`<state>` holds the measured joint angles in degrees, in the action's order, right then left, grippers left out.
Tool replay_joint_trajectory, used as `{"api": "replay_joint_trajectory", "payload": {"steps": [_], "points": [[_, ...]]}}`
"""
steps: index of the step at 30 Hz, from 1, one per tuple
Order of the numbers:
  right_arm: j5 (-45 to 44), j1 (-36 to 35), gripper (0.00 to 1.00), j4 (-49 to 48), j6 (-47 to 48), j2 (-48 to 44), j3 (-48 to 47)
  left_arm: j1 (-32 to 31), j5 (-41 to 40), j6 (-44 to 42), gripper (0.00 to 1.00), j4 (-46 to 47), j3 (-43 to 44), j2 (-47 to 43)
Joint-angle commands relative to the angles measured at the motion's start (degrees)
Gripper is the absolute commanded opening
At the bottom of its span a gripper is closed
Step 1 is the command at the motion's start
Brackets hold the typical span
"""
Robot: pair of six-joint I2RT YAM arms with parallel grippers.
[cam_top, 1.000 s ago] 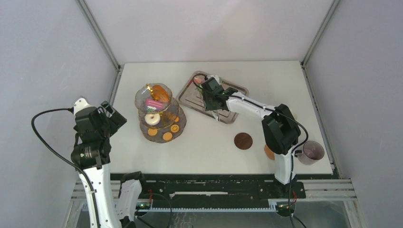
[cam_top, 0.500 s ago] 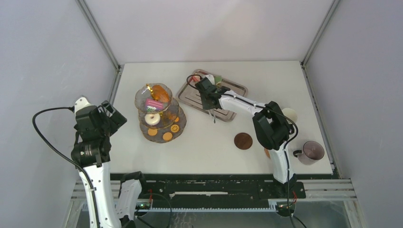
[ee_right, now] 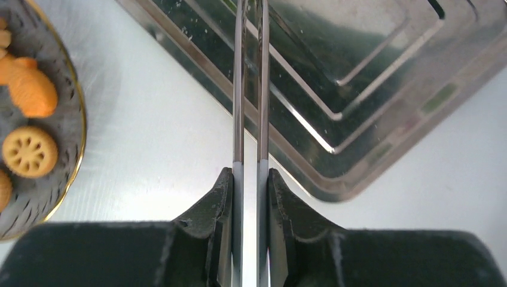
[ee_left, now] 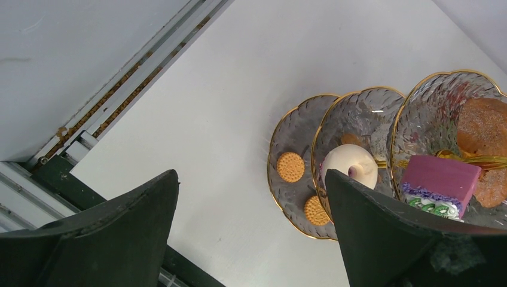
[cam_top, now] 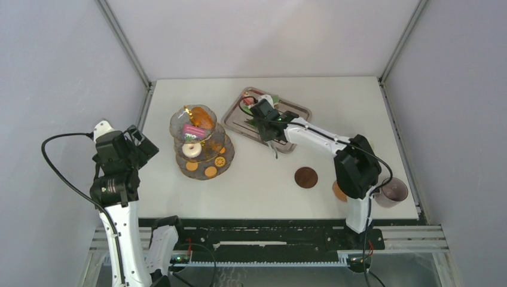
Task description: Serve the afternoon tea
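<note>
The right hand [ee_right: 250, 179] is clenched on the long metal tongs [ee_right: 238, 89], pressing both arms together over the steel tray [ee_right: 370, 119], where small cakes [cam_top: 274, 99] sit at the far end. They look light and soft, so a gentle pinch at the sides seems wise. The left hand [ee_left: 251, 179] hangs spread wide near the fragile glass stand [ee_left: 270, 173], which holds cookies [ee_left: 290, 167] and a donut [ee_left: 353, 167].

Three-tier glass stand [cam_top: 229, 154] is seen upright, table left. Pink cake [cam_top: 193, 130] is set on top, white ring donut [cam_top: 192, 149] mid-tier, orange cookies [cam_top: 210, 171] below. Brown coasters [cam_top: 306, 177] are laid flat, right; cup [cam_top: 394, 191] is stood upright nearby.
</note>
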<state>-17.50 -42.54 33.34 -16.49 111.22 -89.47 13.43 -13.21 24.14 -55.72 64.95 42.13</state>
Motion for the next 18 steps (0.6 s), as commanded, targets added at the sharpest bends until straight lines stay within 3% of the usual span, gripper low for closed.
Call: {"api": "replay_joint_trajectory", "payload": {"steps": [1, 9, 18], "points": [[-1.96, -0.61, 0.0, -0.19, 1.81, -10.54, 2.7, 0.29, -1.32, -1.47, 0.96, 2.1, -1.04, -0.05], [-1.39, -4.43, 0.0, 0.12, 4.19, -25.15, 11.34, 0.28, -0.44, -1.98, 0.96, 2.07, -1.23, -0.6], [0.81, -11.61, 0.0, 2.65, 5.36, -28.63, 11.4, 0.3, 0.45, -1.38, 0.96, 1.95, -1.05, -1.23]]}}
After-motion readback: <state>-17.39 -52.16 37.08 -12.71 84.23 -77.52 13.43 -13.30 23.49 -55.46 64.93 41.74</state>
